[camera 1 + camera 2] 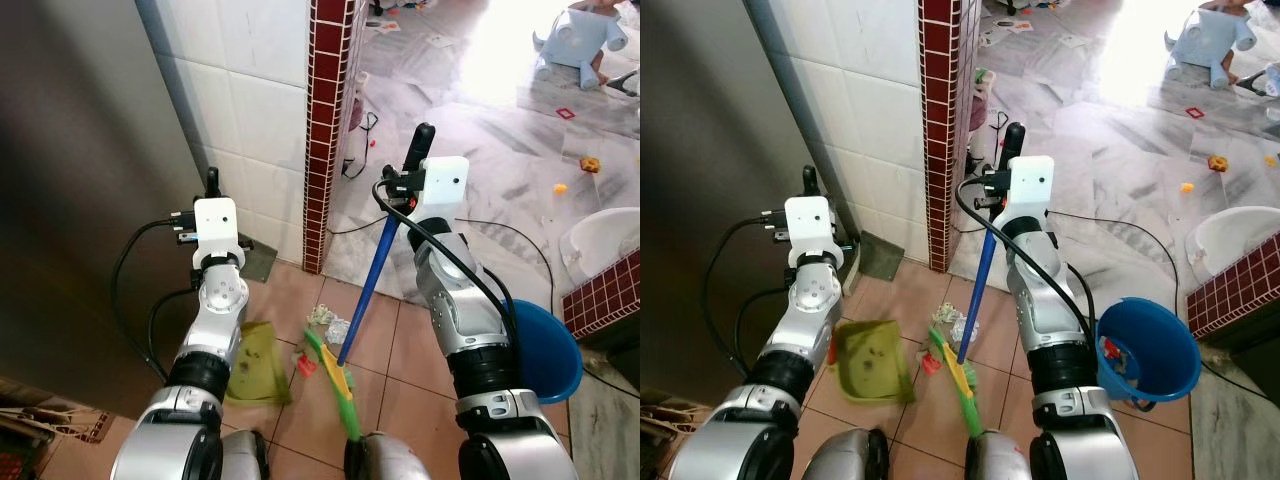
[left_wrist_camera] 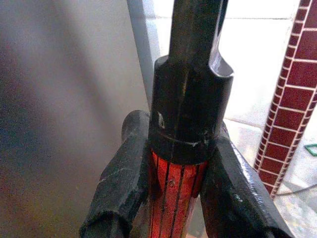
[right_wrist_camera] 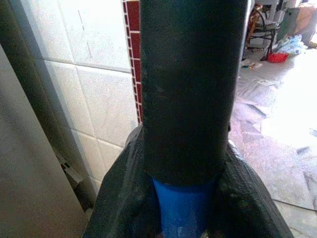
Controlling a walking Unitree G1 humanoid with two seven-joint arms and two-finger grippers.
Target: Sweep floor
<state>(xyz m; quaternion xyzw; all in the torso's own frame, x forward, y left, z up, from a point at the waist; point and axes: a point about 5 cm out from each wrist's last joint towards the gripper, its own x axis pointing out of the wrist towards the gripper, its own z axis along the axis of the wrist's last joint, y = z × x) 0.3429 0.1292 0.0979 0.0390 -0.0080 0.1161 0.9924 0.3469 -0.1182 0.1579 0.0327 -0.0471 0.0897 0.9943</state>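
1. Right gripper [image 3: 185, 208] clenched round the blue broom [image 1: 366, 285] handle, frame centre.
2. Broom head on the tiles at lower centre, beside litter [image 1: 325, 322].
3. Left gripper [image 2: 173, 198] clamps the dustpan [image 1: 872, 362] handle, pan lower left.

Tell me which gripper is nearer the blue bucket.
Right. The right gripper grips the broom handle above-left of the blue bucket; the left gripper holds the dustpan farther left.

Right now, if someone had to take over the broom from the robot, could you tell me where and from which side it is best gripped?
Grip the broom on its bare blue shaft, below the right gripper, which is shut on the black top grip. Come from the open marble-floor side: the shaft leans away from the tiled pillar, and the dustpan sits on the other side.
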